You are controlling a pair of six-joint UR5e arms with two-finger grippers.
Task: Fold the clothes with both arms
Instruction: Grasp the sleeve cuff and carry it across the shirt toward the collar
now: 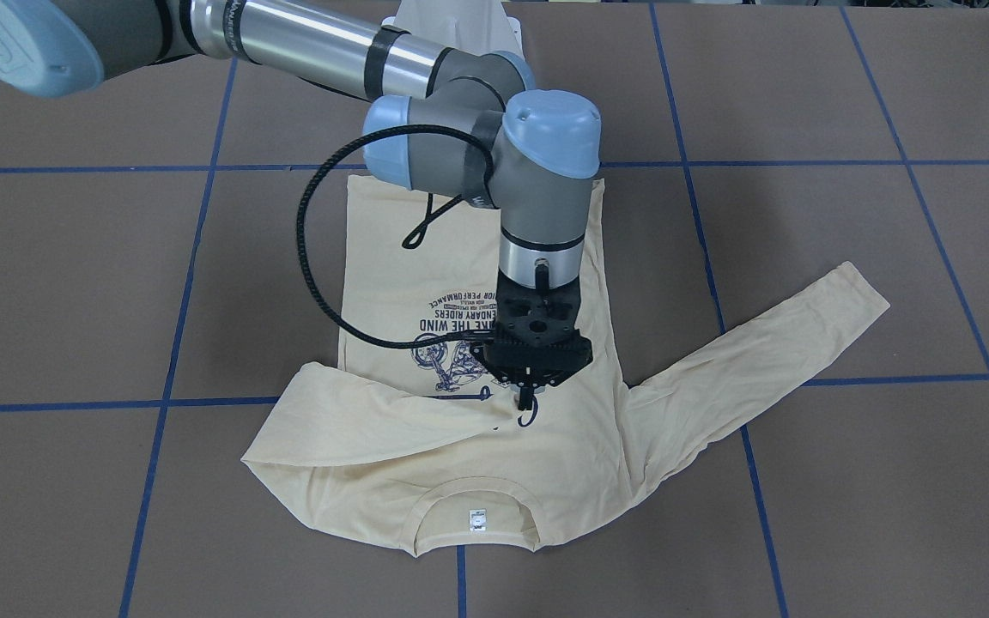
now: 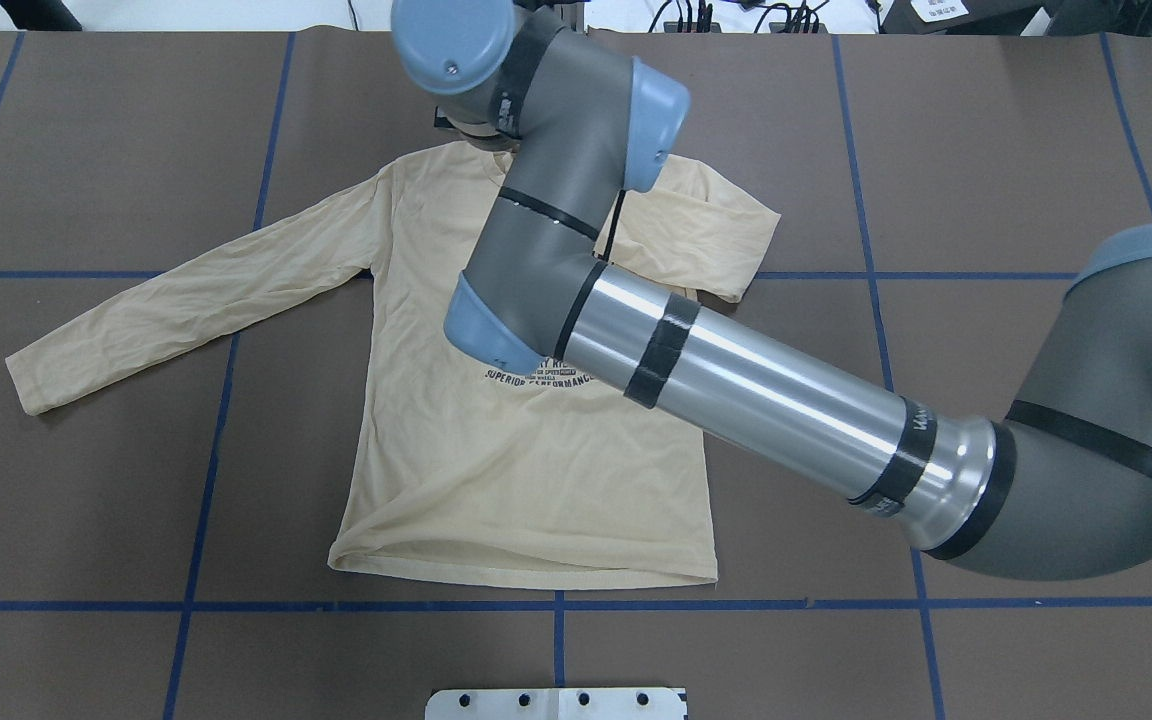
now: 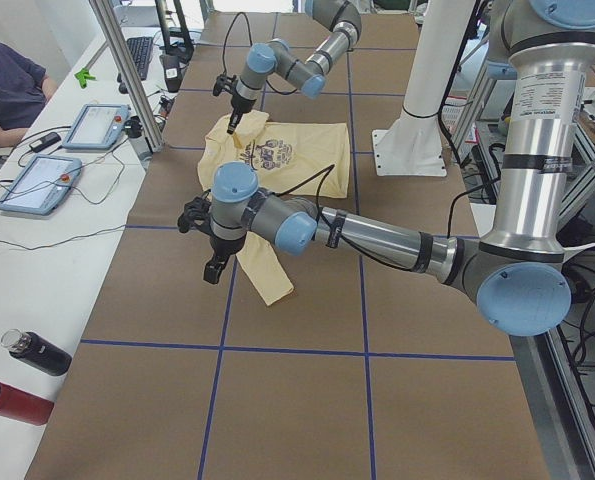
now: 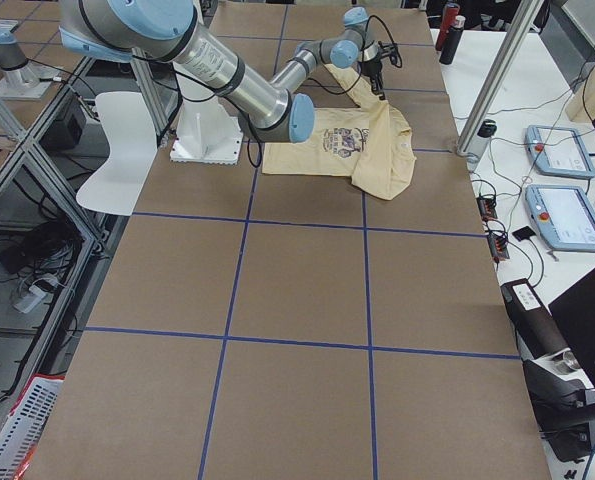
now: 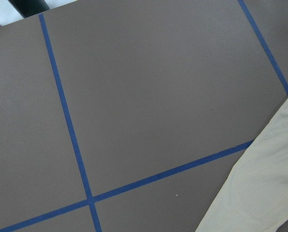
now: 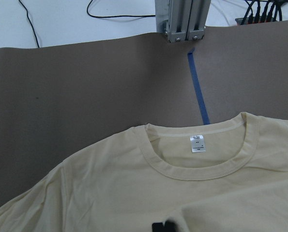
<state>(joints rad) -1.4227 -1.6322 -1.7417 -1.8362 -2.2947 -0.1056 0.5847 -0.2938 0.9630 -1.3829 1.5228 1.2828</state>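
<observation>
The cream-yellow shirt (image 1: 426, 463) lies print-up on the brown table, collar and white neck label (image 1: 478, 518) on the side away from the robot. One sleeve (image 2: 716, 235) is folded across the chest. My right gripper (image 1: 527, 402) points down at that sleeve's end, its fingers closed together on the fabric; its tips (image 6: 163, 227) show just below the collar. The other sleeve (image 1: 769, 352) lies stretched out flat. My left gripper (image 3: 214, 270) hangs above the table beside that sleeve's cuff (image 5: 260, 193). I cannot tell whether it is open or shut.
Blue tape lines grid the table (image 2: 86, 150). The white pedestal base (image 2: 556, 703) stands at the robot's edge. An aluminium post (image 6: 182, 19) rises beyond the collar. A person, control tablets (image 3: 37, 185) and two bottles (image 3: 37, 352) are on a side table.
</observation>
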